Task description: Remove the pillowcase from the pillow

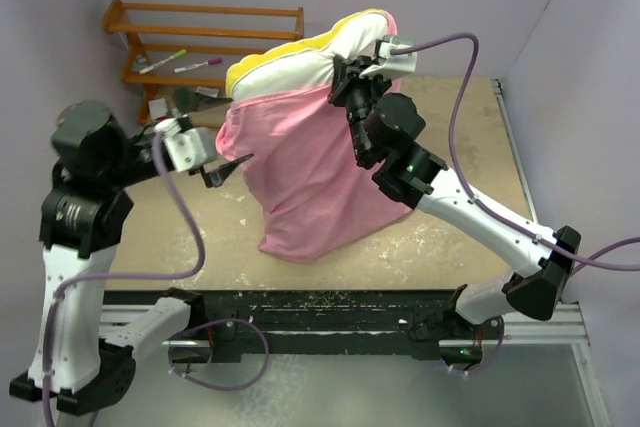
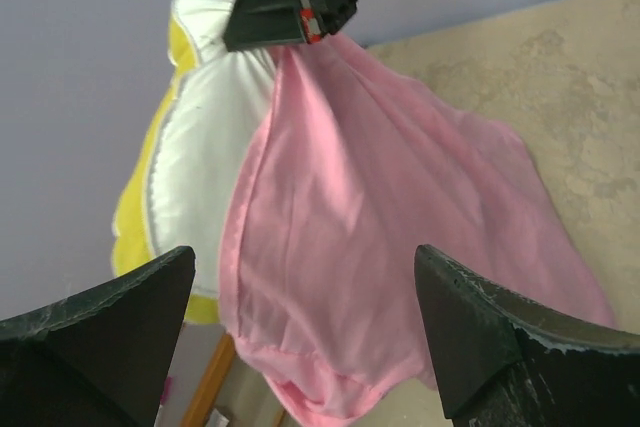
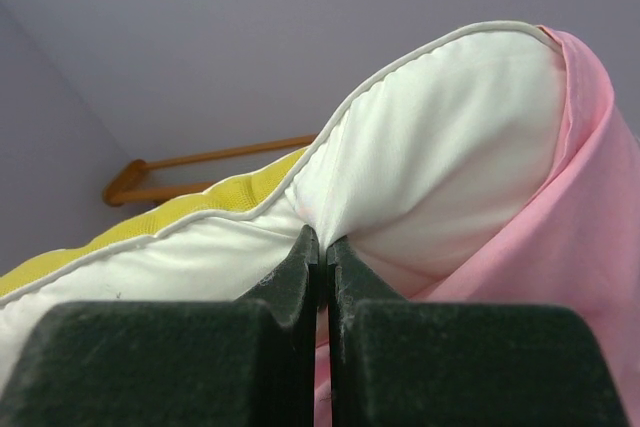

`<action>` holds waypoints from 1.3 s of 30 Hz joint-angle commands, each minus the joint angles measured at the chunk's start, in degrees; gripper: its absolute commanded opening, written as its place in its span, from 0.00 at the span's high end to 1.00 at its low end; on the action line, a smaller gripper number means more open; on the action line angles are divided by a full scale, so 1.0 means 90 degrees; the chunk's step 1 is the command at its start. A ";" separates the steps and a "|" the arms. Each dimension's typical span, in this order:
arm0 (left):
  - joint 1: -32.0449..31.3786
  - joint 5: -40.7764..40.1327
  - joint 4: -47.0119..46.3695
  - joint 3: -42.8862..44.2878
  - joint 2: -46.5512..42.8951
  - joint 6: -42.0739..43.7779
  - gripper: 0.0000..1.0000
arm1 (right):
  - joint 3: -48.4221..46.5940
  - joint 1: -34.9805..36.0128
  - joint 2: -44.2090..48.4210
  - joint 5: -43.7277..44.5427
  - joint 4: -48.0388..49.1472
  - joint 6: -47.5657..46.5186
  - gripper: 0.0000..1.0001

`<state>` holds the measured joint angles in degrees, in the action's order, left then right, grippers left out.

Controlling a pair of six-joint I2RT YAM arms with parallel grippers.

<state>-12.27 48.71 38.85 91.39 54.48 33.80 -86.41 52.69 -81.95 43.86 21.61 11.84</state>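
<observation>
The cream-white pillow (image 1: 300, 57) with its yellow-green edge band is held up above the table, its top end bare. The pink pillowcase (image 1: 300, 177) hangs from its lower part down to the table. My right gripper (image 1: 352, 82) is shut on a pinch of the pillow's white fabric (image 3: 420, 157), with the pillowcase (image 3: 590, 227) beside it on the right. My left gripper (image 1: 232, 169) is open and empty, just left of the pillowcase's hanging edge. In the left wrist view the pillowcase (image 2: 400, 227) and the pillow (image 2: 205, 147) lie ahead of the open left gripper (image 2: 305, 277).
A wooden rack (image 1: 200, 37) with markers stands at the back left against the wall. The tan table top (image 1: 470, 147) extends to the right of the pillow. Purple cables loop from both arms.
</observation>
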 commanded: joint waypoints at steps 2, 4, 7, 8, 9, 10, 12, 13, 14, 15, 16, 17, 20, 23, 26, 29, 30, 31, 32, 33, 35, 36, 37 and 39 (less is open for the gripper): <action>-0.1144 -0.0840 0.0959 0.0354 0.0799 0.1213 0.08 | -0.0482 -0.0083 -0.0070 -0.0204 0.0469 0.0317 1.00; -0.1879 -0.1468 0.1010 0.0442 0.0988 0.1346 0.09 | -0.0560 -0.0117 -0.0173 -0.0201 0.0377 0.0387 1.00; -0.2703 -0.2406 0.0665 0.0190 0.1131 0.1579 0.12 | -0.0690 -0.0139 -0.0330 -0.0149 0.0258 0.0446 1.00; -0.2847 -0.2662 0.0476 0.0062 0.1166 0.1645 0.13 | -0.0724 -0.0141 -0.0366 -0.0131 0.0234 0.0454 1.00; -0.2924 -0.2864 0.0300 -0.0044 0.1198 0.1692 0.14 | -0.0739 -0.0141 -0.0383 -0.0118 0.0208 0.0469 1.00; -0.2983 -0.3120 0.0140 -0.0131 0.1249 0.1748 0.16 | -0.0740 -0.0155 -0.0380 -0.0117 0.0207 0.0472 1.00; -0.3068 -0.3791 -0.0268 -0.0280 0.1325 0.1842 0.22 | -0.0726 -0.0175 -0.0352 -0.0124 0.0192 0.0489 1.00; -0.3070 -0.4068 -0.0423 -0.0330 0.1355 0.1889 0.23 | -0.0708 -0.0193 -0.0316 -0.0147 0.0200 0.0485 1.00; -0.3076 -0.4254 -0.0562 -0.0377 0.1333 0.1921 0.23 | -0.0689 -0.0206 -0.0275 -0.0171 0.0200 0.0491 1.00; -0.3077 -0.4326 -0.0659 -0.0443 0.1267 0.1979 0.23 | -0.0669 -0.0230 -0.0245 -0.0196 0.0202 0.0504 1.00; -0.3074 -0.4291 -0.0744 -0.0532 0.1164 0.2055 0.23 | -0.0656 -0.0243 -0.0220 -0.0211 0.0205 0.0498 1.00; -0.3080 -0.4229 -0.0831 -0.0632 0.1034 0.2118 0.22 | -0.0653 -0.0256 -0.0200 -0.0228 0.0189 0.0500 1.00; -0.3087 -0.4285 -0.0990 -0.0770 0.0852 0.2227 0.22 | -0.0662 -0.0277 -0.0162 -0.0294 0.0162 0.0520 1.00; -0.3087 -0.4536 -0.0679 -0.0641 0.1073 0.2253 0.23 | -0.0655 -0.0278 -0.0135 -0.0322 0.0130 0.0570 1.00; -0.3089 -0.4679 -0.0580 -0.0607 0.1273 0.2221 0.29 | -0.0608 -0.0278 -0.0073 -0.0322 0.0119 0.0639 1.00; -0.3089 -0.4844 -0.0708 -0.0645 0.1429 0.2262 0.42 | -0.0542 -0.0283 0.0031 -0.0336 0.0129 0.0759 1.00; -0.3088 -0.4854 -0.0718 -0.0656 0.1465 0.2282 0.47 | -0.0528 -0.0299 0.0063 -0.0353 0.0109 0.0840 1.00; -0.3084 -0.4855 -0.0725 -0.0667 0.1515 0.2286 0.53 | -0.0526 -0.0324 0.0101 -0.0398 0.0066 0.0948 1.00; -0.3088 -0.4855 -0.0746 -0.0667 0.1549 0.2255 0.61 | -0.0539 -0.0369 0.0135 -0.0463 -0.0005 0.1117 1.00; -0.3089 -0.4858 -0.0785 -0.0685 0.1570 0.2206 0.70 | -0.0549 -0.0437 0.0178 -0.0539 -0.0131 0.1310 1.00; -0.3085 -0.4876 -0.0891 -0.0708 0.1593 0.2053 0.85 | -0.0538 -0.0585 0.0274 -0.0676 -0.0293 0.1667 1.00; -0.3084 -0.4863 -0.0915 -0.0716 0.1577 0.1962 0.91 | -0.0528 -0.0652 0.0320 -0.0728 -0.0361 0.1820 1.00; -0.3089 -0.4817 -0.0886 -0.0733 0.1546 0.1877 0.96 | -0.0514 -0.0724 0.0382 -0.0756 -0.0411 0.1937 1.00; -0.3081 -0.4575 -0.0632 -0.0730 0.1488 0.1661 1.00 | -0.0475 -0.0814 0.0456 -0.0740 -0.0435 0.2029 1.00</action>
<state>-39.88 5.98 33.08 84.47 69.25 52.80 -89.47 47.53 -82.91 38.06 13.10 24.29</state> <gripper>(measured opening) 0.037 0.010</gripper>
